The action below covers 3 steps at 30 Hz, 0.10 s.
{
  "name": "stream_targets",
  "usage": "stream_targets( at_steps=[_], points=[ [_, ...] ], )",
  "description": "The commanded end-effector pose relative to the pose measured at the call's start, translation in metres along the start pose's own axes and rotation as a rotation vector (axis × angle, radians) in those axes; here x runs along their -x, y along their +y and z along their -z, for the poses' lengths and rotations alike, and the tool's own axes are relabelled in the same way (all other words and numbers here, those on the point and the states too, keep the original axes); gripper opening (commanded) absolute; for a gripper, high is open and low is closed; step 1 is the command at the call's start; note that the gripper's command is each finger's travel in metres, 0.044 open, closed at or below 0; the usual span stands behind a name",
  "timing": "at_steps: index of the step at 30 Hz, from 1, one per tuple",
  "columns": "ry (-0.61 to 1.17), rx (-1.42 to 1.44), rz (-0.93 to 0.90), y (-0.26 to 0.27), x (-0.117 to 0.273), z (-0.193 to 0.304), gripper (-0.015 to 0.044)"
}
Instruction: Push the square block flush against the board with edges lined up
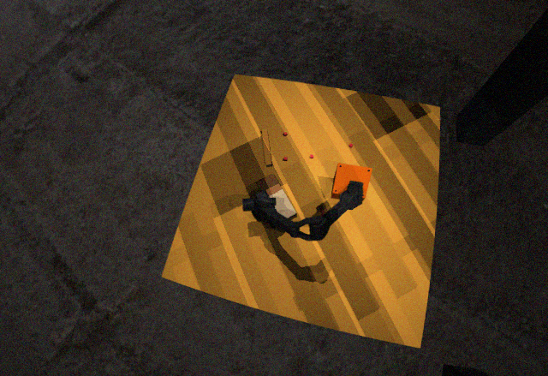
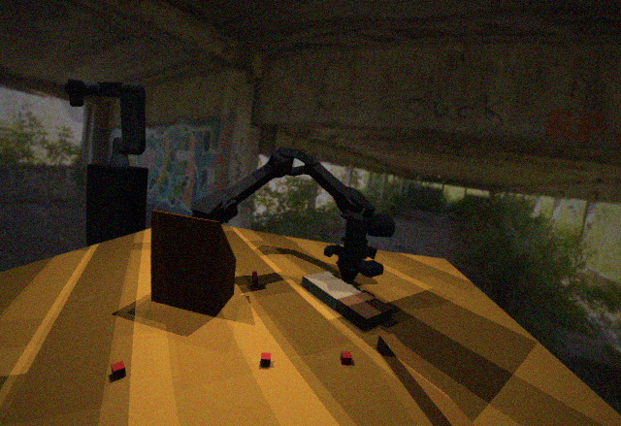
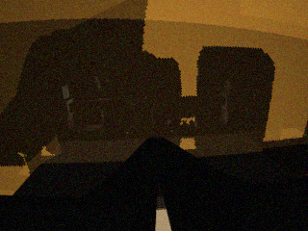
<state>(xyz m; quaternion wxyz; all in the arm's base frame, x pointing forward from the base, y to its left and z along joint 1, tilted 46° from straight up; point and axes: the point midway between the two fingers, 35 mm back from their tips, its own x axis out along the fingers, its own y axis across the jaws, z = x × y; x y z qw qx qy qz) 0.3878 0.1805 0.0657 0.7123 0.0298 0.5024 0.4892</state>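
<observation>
gripper (image 2: 349, 277) fingers together, empty (at block's far end) | block (image 2: 348, 298) stiff, flat, slides | shove low on end face, toward board (image 1: 266, 147)

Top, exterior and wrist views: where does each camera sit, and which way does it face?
Top: high overhead, looking down on the table; shows the whole arm, from its orange base to the claw at the block.
Exterior: low at the table's edge, facing the arm across the board; shows the arm and the shut claw.
Wrist: on the arm, looking past the dark fingers at the table.
Shared: top and exterior both show block, board and claw.
</observation>
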Motion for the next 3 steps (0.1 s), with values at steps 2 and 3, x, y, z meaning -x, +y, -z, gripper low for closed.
stream_targets(
  at_steps=[2, 3],
  points=[
    [0.009, -0.002, -0.001, -0.0004, -0.0020, -0.0040, 0.0000],
    [0.009, -0.002, -0.001, -0.0005, -0.0019, -0.0057, 0.0000]
  ],
)
